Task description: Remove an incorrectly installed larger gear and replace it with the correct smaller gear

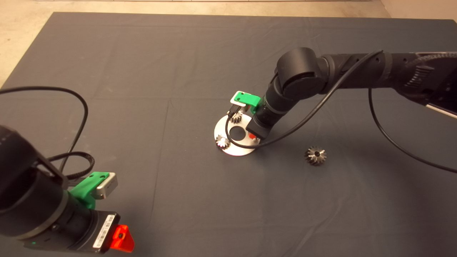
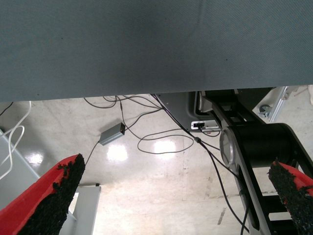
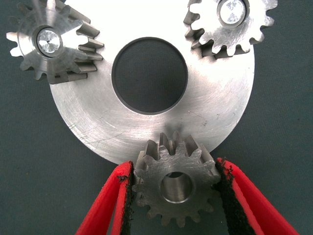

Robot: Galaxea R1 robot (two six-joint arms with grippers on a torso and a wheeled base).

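- The right tool (image 3: pixel 176 196) was clenched on the smaller gear (image 3: pixel 176 186), one black pad on each side of its teeth, at the rim of the round metal plate (image 3: pixel 146 132).
- In the right wrist view the smaller gear's centre hole looked empty, so I judged it was not yet seated on a pin; whether a pin stood under it could not be seen.
- Two lighter small gears (image 3: pixel 49 41) (image 3: pixel 230 22) sat on their pins on the plate, around its large centre hole.
- The larger gear (image 1: pixel 315 155) lay on the dark mat (image 1: pixel 142 71) of the desk, well apart from the plate, so the removal seemed done.
- To do this step well, the gear should be kept level, its hole centred over the pin, then lowered straight; a small turn may help, and the grip should open only after it sits flat.
- The left tool (image 2: pixel 171 196) waited at the lower left edge of the desk, fingers released and wide apart.
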